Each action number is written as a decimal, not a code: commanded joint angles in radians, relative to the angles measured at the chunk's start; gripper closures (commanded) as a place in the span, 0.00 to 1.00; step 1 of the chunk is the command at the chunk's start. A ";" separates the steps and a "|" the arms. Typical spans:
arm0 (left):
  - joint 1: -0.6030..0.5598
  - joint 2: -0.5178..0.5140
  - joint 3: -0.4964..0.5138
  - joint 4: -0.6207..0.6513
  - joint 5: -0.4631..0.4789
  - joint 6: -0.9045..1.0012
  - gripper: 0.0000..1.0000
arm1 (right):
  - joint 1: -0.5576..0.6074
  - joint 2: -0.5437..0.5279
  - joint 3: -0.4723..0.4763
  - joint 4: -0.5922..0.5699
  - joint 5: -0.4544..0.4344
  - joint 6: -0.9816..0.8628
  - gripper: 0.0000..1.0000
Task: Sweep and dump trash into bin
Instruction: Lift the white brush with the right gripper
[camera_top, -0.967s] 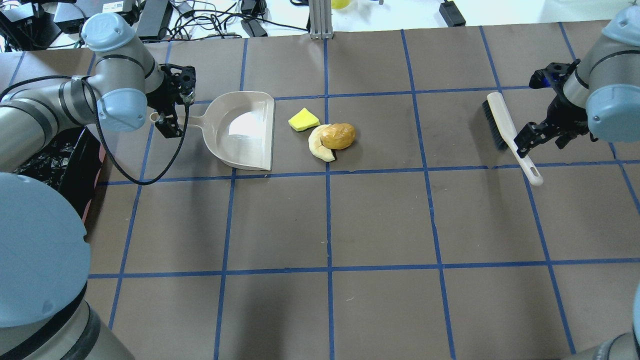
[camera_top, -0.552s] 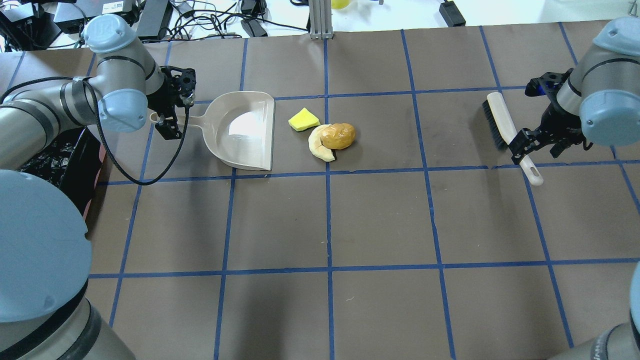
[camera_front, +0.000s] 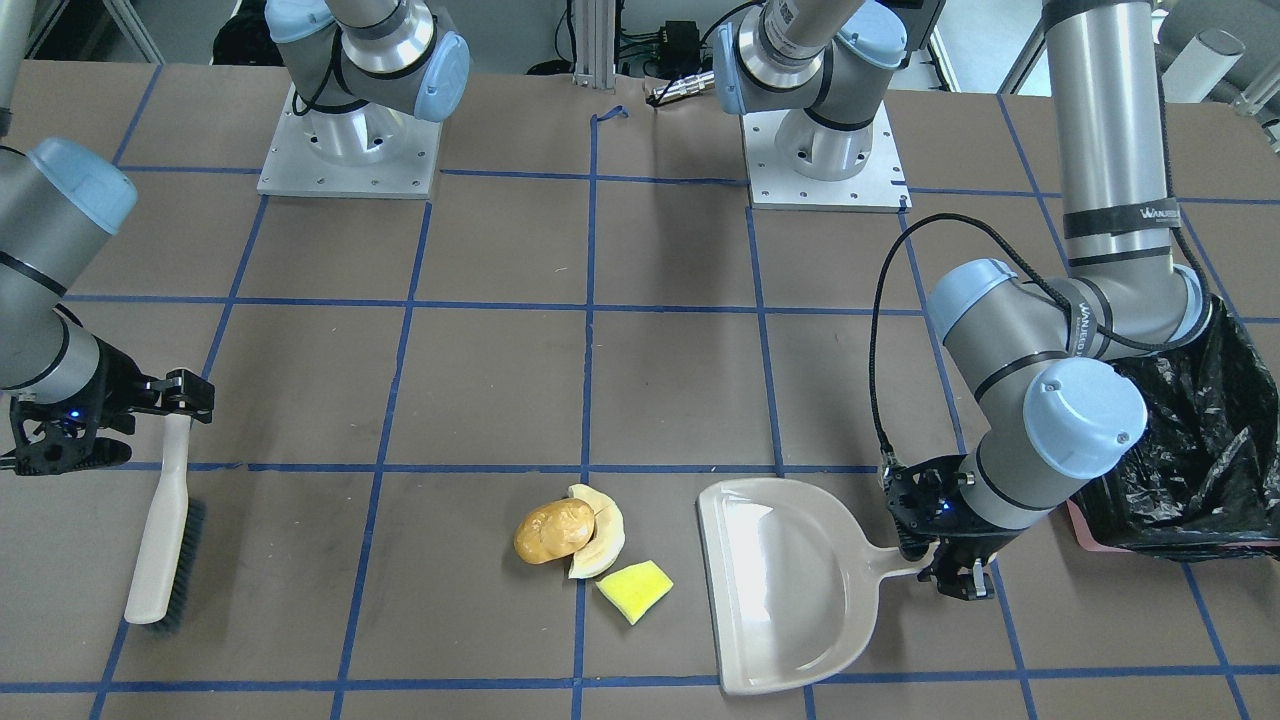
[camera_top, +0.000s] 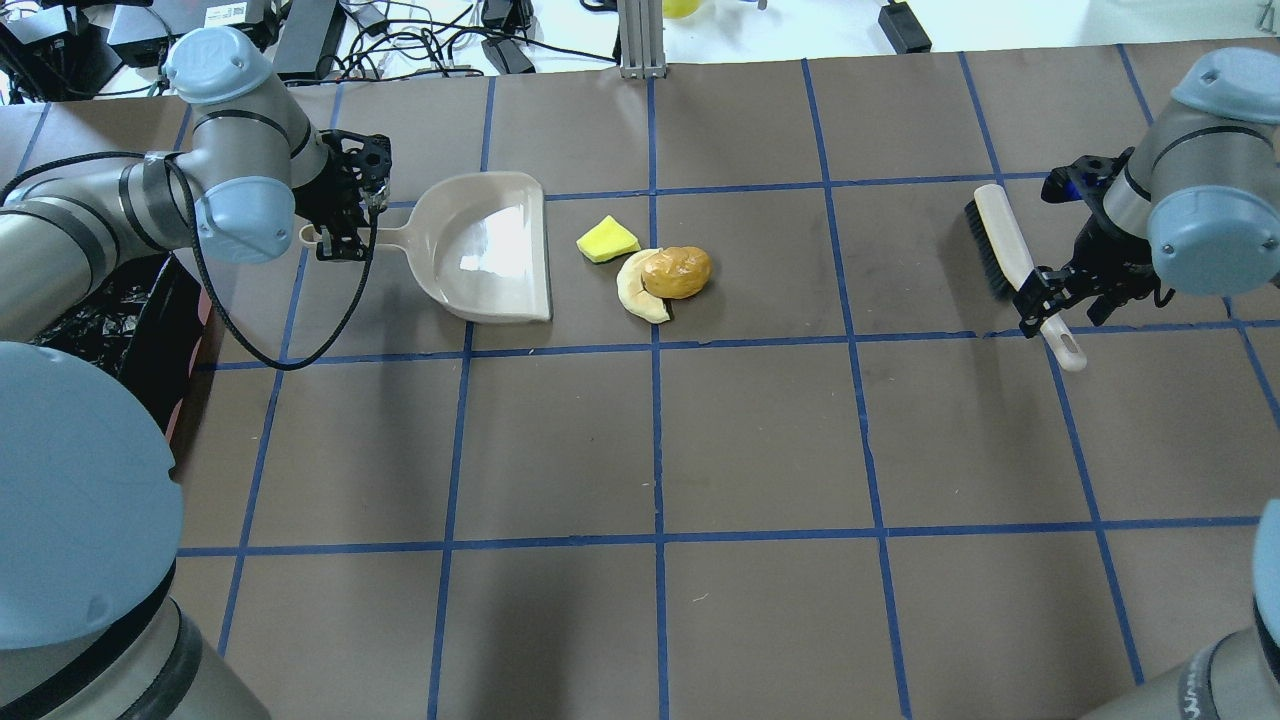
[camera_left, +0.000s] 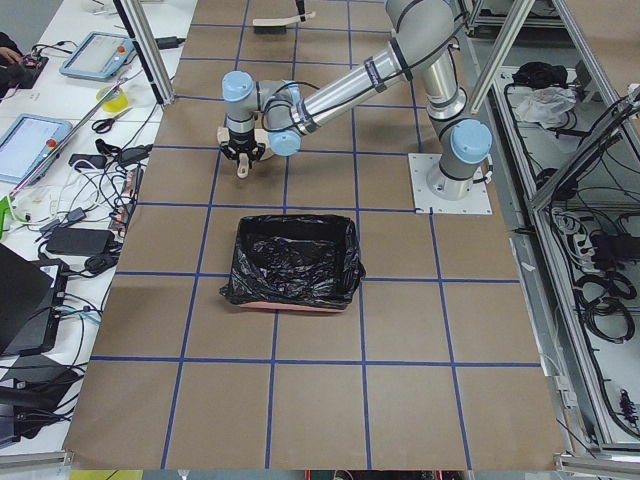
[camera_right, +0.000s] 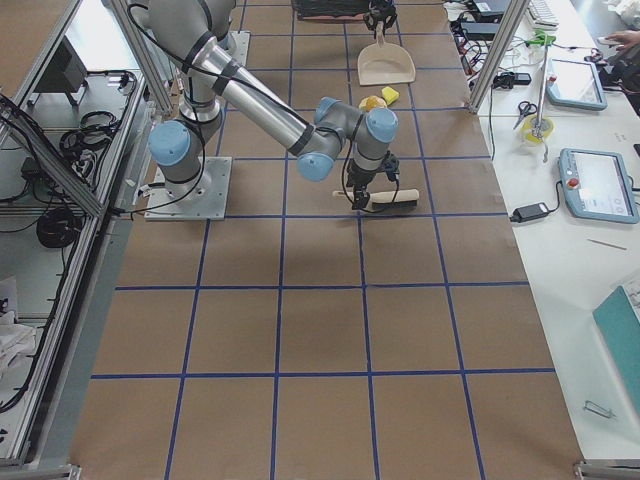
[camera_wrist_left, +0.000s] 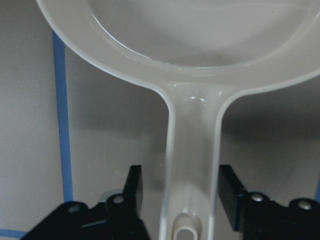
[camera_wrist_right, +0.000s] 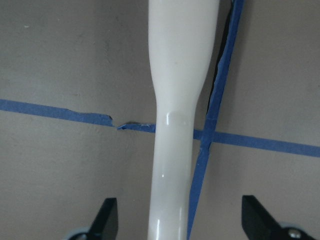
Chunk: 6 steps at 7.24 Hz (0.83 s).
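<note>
The trash lies mid-table: a golden-brown roll (camera_top: 678, 272) against a cream crescent slice (camera_top: 632, 290), with a yellow wedge (camera_top: 606, 240) beside them. The beige dustpan (camera_top: 485, 250) faces them, a short gap away. My left gripper (camera_top: 335, 240) is closing on the dustpan's handle (camera_wrist_left: 192, 165). My right gripper (camera_top: 1048, 300) is open and straddles the white handle (camera_wrist_right: 177, 125) of the brush (camera_top: 1000, 240), fingers well clear on both sides. The black-lined bin (camera_front: 1190, 450) stands beside my left arm.
The bin (camera_left: 292, 258) sits at the table's left end, its pink base edge (camera_front: 1085, 525) near the dustpan handle. Cables and electronics (camera_top: 300, 30) line the far table edge. A metal post (camera_top: 640, 40) stands at the far middle.
My left gripper has begun closing on the dustpan handle and the pan has swung slightly. My right gripper has moved left and lower along the brush handle.
</note>
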 joint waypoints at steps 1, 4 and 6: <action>-0.001 0.003 0.001 0.002 0.000 0.009 1.00 | 0.001 0.002 0.000 0.008 0.000 -0.002 0.16; -0.018 0.015 0.000 -0.003 0.051 0.026 1.00 | 0.002 0.015 0.000 0.001 0.000 0.002 0.28; -0.021 0.006 0.000 0.000 0.051 0.057 1.00 | 0.002 0.028 -0.003 -0.002 0.000 0.006 0.35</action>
